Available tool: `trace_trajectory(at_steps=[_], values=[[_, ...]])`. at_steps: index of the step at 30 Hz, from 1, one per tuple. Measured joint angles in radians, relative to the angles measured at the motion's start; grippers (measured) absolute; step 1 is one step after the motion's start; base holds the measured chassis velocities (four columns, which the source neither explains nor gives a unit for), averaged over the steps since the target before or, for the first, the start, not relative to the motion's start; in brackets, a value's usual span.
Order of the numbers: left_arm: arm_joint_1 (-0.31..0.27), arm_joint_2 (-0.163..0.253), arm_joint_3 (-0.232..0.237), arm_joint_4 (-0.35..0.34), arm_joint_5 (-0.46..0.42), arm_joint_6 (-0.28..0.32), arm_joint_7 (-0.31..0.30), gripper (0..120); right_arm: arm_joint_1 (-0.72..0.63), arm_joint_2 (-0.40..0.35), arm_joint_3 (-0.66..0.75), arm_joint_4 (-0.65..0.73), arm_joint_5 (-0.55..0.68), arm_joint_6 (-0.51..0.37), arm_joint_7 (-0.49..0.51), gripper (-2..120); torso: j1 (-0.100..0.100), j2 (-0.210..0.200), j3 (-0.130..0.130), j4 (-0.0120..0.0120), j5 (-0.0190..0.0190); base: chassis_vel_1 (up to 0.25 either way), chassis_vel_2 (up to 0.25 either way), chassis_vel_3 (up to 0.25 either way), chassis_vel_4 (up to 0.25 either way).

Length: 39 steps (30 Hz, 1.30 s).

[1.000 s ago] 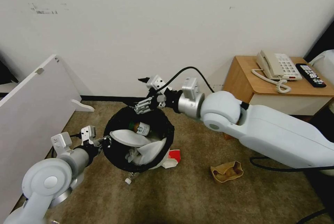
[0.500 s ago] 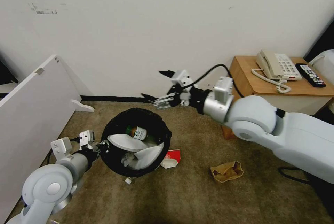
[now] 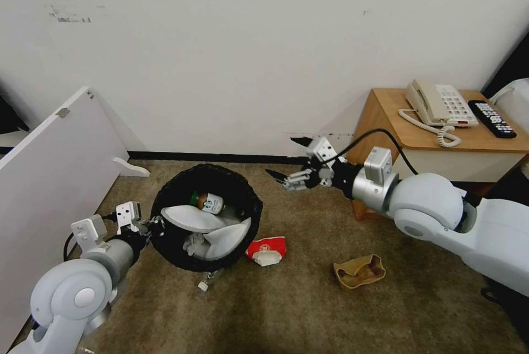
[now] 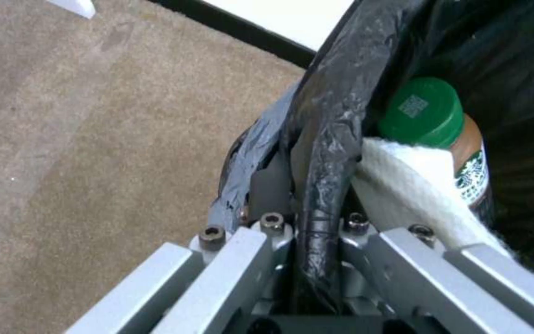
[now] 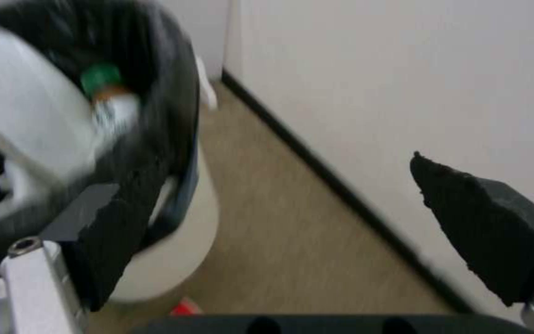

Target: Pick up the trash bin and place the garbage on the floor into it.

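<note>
On the carpet (image 3: 308,310), tilted trash bin (image 3: 205,216), mouth up-forward, rim pinched by left hand (image 3: 151,227); right hand (image 3: 290,158) agape.

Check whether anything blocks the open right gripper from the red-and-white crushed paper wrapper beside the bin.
Nothing visible does. The right gripper hangs open above bare carpet; the crushed paper wrapper lies apart from the trash bin, which the left gripper grips.

White rounded arms, silver wrist cuffs w/ black cables, metal tool links w/ hex screws, black pads (image 5: 483,227).
</note>
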<state>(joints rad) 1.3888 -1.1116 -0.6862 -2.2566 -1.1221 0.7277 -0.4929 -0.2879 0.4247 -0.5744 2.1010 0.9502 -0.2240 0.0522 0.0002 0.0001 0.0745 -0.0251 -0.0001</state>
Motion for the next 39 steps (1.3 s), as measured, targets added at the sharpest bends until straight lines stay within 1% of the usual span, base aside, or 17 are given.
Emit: trace_trajectory(at_steps=[2, 4, 5, 7, 8, 10, 11, 13, 17, 19, 23, 25, 27, 29, 33, 35, 39], values=[[0.001, -0.003, -0.001, 0.000, 0.003, -0.001, 0.004, 1, -0.025, 0.003, -0.003, 0.000, 0.038, 0.000, 0.036, 100, 0.000, 0.000, 0.000, 0.0000, 0.0001, 0.000, 0.000, 0.000, 0.000], [0.002, -0.005, -0.003, -0.001, 0.004, -0.002, 0.008, 1, -0.064, 0.020, -0.010, 0.004, 0.120, -0.001, 0.116, 100, 0.000, 0.000, 0.000, 0.0001, 0.0001, 0.000, 0.000, 0.000, 0.000], [0.002, -0.005, -0.003, -0.001, 0.004, -0.002, 0.008, 1, -0.064, 0.020, -0.010, 0.004, 0.120, -0.001, 0.116, 100, 0.000, 0.000, 0.000, 0.0001, 0.0001, 0.000, 0.000, 0.000, 0.000], [0.002, -0.005, -0.006, -0.003, 0.005, -0.003, 0.010, 1, -0.136, 0.046, -0.008, 0.013, 0.275, 0.006, 0.268, 100, 0.000, 0.000, 0.000, 0.0003, 0.0000, 0.000, 0.000, 0.000, 0.000], [0.002, -0.005, -0.006, -0.003, 0.005, -0.003, 0.010, 1, -0.136, 0.046, -0.008, 0.013, 0.275, 0.006, 0.268, 100, 0.000, 0.000, 0.000, 0.0003, 0.0000, 0.000, 0.000, 0.000, 0.000], [0.002, 0.000, -0.007, -0.004, 0.002, -0.004, 0.011, 1, -0.182, 0.059, 0.004, 0.014, 0.355, 0.023, 0.365, 100, 0.000, 0.000, 0.000, 0.0000, 0.0002, 0.000, 0.000, 0.000, 0.000], [0.002, 0.000, -0.007, -0.004, 0.002, -0.004, 0.011, 1, -0.182, 0.059, 0.004, 0.014, 0.355, 0.023, 0.365, 100, 0.000, 0.000, 0.000, 0.0000, 0.0002, 0.000, 0.000, 0.000, 0.000], [0.005, 0.006, -0.007, -0.005, -0.003, -0.004, 0.012, 1, -0.228, 0.075, 0.024, 0.003, 0.438, 0.054, 0.471, 100, 0.000, 0.000, 0.000, 0.0000, 0.0001, 0.000, 0.000, 0.000, 0.000], [0.010, 0.011, -0.007, -0.008, -0.006, -0.005, 0.013, 1, -0.251, 0.089, 0.036, -0.004, 0.489, 0.074, 0.529, 100, 0.000, 0.000, 0.000, 0.0000, 0.0000, 0.000, 0.000, 0.000, 0.000], [0.022, 0.021, -0.008, -0.014, -0.015, -0.005, 0.013, 1, -0.272, 0.118, 0.051, -0.016, 0.547, 0.096, 0.600, 100, 0.000, 0.000, 0.000, 0.0002, 0.0000, 0.000, 0.000, 0.000, 0.000], [0.030, 0.031, -0.012, -0.016, -0.022, -0.006, 0.012, 1, -0.291, 0.145, 0.072, -0.037, 0.581, 0.110, 0.656, 100, 0.000, 0.000, 0.000, 0.0003, 0.0000, 0.000, 0.000, 0.000, 0.000], [0.031, 0.040, -0.013, -0.016, -0.034, -0.006, 0.012, 1, -0.311, 0.166, 0.100, -0.048, 0.644, 0.124, 0.722, 100, 0.000, 0.000, 0.000, 0.0003, 0.0001, 0.000, 0.000, 0.000, 0.000], [0.031, 0.042, -0.013, -0.016, -0.038, -0.006, 0.012, 1, -0.316, 0.168, 0.107, -0.048, 0.657, 0.127, 0.737, 100, 0.000, 0.000, 0.000, 0.0002, 0.0000, 0.000, 0.000, 0.000, 0.000], [0.024, 0.050, -0.012, -0.013, -0.055, -0.006, 0.006, 1, -0.346, 0.177, 0.152, -0.047, 0.723, 0.145, 0.803, 100, 0.000, 0.000, 0.000, 0.0001, 0.0001, 0.000, 0.000, 0.000, 0.000], [0.019, 0.054, -0.009, -0.007, -0.063, -0.007, 0.005, 1, -0.364, 0.184, 0.192, -0.038, 0.780, 0.157, 0.849, 100, 0.000, 0.000, 0.000, -0.0001, 0.0000, 0.000, 0.000, 0.000, 0.000], [0.013, 0.055, -0.003, 0.001, -0.067, -0.007, 0.003, 1, -0.380, 0.191, 0.245, -0.015, 0.867, 0.170, 0.904, 100, 0.000, 0.000, 0.000, 0.0000, 0.0000, 0.000, 0.000, 0.000, 0.000], [0.012, 0.055, 0.003, 0.013, -0.069, -0.007, 0.003, 1, -0.376, 0.202, 0.282, 0.003, 0.954, 0.199, 0.957, 100, 0.000, 0.000, 0.000, 0.0001, -0.0001, 0.000, 0.000, 0.000, 0.000]])
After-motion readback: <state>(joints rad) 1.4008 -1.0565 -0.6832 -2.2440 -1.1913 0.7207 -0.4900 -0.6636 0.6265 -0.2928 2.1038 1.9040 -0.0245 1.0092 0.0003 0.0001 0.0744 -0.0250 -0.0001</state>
